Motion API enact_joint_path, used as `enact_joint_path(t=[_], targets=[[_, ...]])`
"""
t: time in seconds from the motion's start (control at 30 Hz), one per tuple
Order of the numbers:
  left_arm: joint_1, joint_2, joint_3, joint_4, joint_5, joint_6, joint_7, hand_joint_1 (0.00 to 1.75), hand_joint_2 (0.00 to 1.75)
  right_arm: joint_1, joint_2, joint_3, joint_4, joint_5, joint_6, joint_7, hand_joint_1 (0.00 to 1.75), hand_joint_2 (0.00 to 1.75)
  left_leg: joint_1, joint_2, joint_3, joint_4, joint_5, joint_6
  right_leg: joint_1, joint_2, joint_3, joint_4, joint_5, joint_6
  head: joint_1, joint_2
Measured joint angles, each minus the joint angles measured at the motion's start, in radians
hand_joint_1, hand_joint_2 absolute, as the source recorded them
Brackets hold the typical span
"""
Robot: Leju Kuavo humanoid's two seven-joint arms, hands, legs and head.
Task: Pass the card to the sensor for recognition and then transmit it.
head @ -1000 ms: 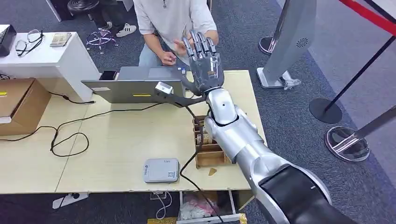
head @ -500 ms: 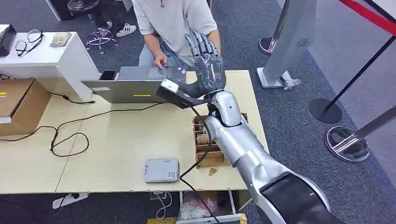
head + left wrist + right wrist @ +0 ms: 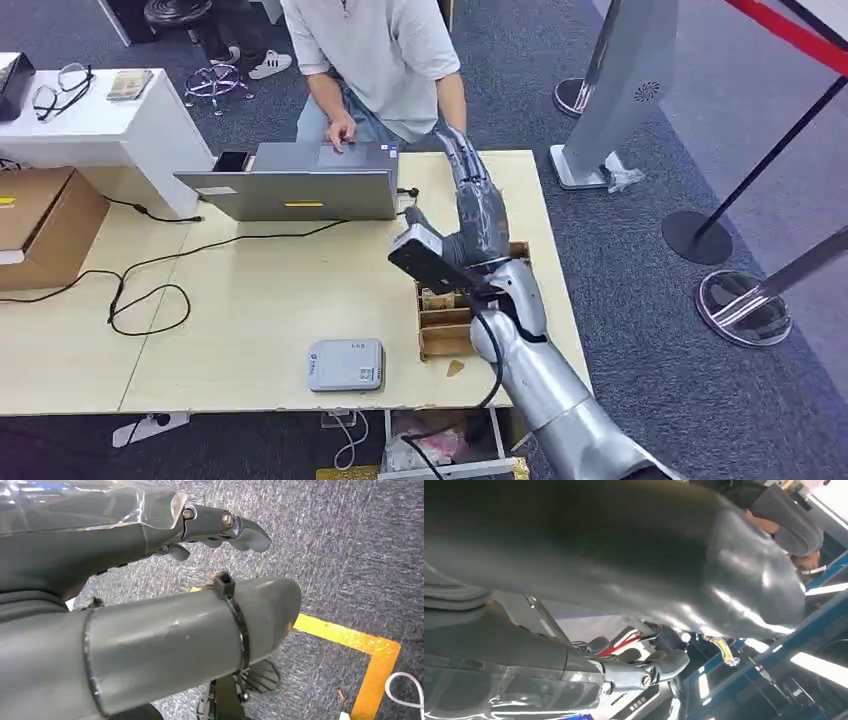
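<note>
one right hand [image 3: 478, 215], fingers [image 3: 458, 150] straight and empty, above one wooden card box [image 3: 447, 322]; one sensor [image 3: 345, 364]

Grey reader [image 3: 345, 364], pale wooden table [image 3: 260, 300]

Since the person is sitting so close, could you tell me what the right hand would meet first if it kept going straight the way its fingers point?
Most likely the person behind the table: the right hand points its fingers toward the forearm. Depth is unclear from this view.
</note>
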Motion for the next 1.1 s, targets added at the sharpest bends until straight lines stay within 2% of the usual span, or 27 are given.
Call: enact_joint_path(t=[0.1,0.2,0.33,0.5,0.6,0.8,0.93,1.1], targets=[[0.007,-0.001,0.004,0.0,0.005,0.009,-0.005,0.0,0.0,0.048,-0.03,0.005,-0.035,0.023,-0.021,0.0,0.0,0.0,0.0,0.001,0.0,0.0,0.0,0.0,0.0,0.001,0.0,0.0,0.0,0.0,0.0,0.0],[0.008,-0.006,0.016,0.0,0.01,0.004,0.024,0.0,0.0,0.091,-0.063,0.006,-0.07,0.092,-0.057,0.027,0.0,0.0,0.0,0.0,-0.001,0.0,0.0,0.0,0.0,0.0,0.0,0.0,0.0,0.0,0.0,0.0],[0.008,-0.01,0.021,0.0,0.011,-0.001,0.033,0.0,0.0,0.118,-0.086,0.006,-0.098,0.118,-0.061,0.047,0.0,0.0,0.0,0.0,0.0,0.0,0.0,0.0,0.0,0.0,0.0,0.0,0.0,0.001,0.0,0.0],[0.017,-0.006,0.021,0.0,0.008,-0.027,-0.012,0.0,0.0,0.189,-0.138,0.001,-0.18,0.255,-0.031,0.132,0.0,0.0,0.0,-0.001,0.0,0.0,-0.001,0.0,0.0,-0.001,0.0,0.0,0.0,0.0,0.0,0.0],[0.027,-0.004,0.021,0.0,0.002,-0.029,-0.036,0.0,0.0,0.27,-0.202,-0.024,-0.266,0.306,-0.001,0.159,0.0,0.0,0.0,-0.001,-0.001,0.0,-0.001,0.001,0.0,-0.001,0.0,-0.001,-0.001,0.001,0.0,0.0],[0.029,-0.005,0.021,0.0,-0.008,-0.031,-0.041,0.0,0.0,0.446,-0.337,-0.089,-0.406,0.348,0.023,0.194,0.0,0.0,-0.001,-0.001,-0.002,0.0,-0.003,0.003,-0.001,-0.001,0.001,-0.002,-0.002,0.003,0.0,0.0],[0.028,-0.004,0.021,0.0,-0.01,-0.031,-0.041,0.0,0.0,0.502,-0.376,-0.109,-0.453,0.357,0.031,0.201,0.0,0.0,-0.001,0.0,-0.001,0.0,-0.003,0.003,-0.001,-0.001,0.0,-0.002,-0.002,0.003,0.0,0.0],[0.028,-0.005,0.021,0.0,-0.01,-0.031,-0.041,0.0,0.0,0.523,-0.392,-0.114,-0.483,0.367,0.04,0.206,0.0,0.0,-0.001,0.0,-0.001,0.0,-0.003,0.003,-0.001,-0.001,0.001,-0.002,-0.002,0.003,0.0,0.0]])
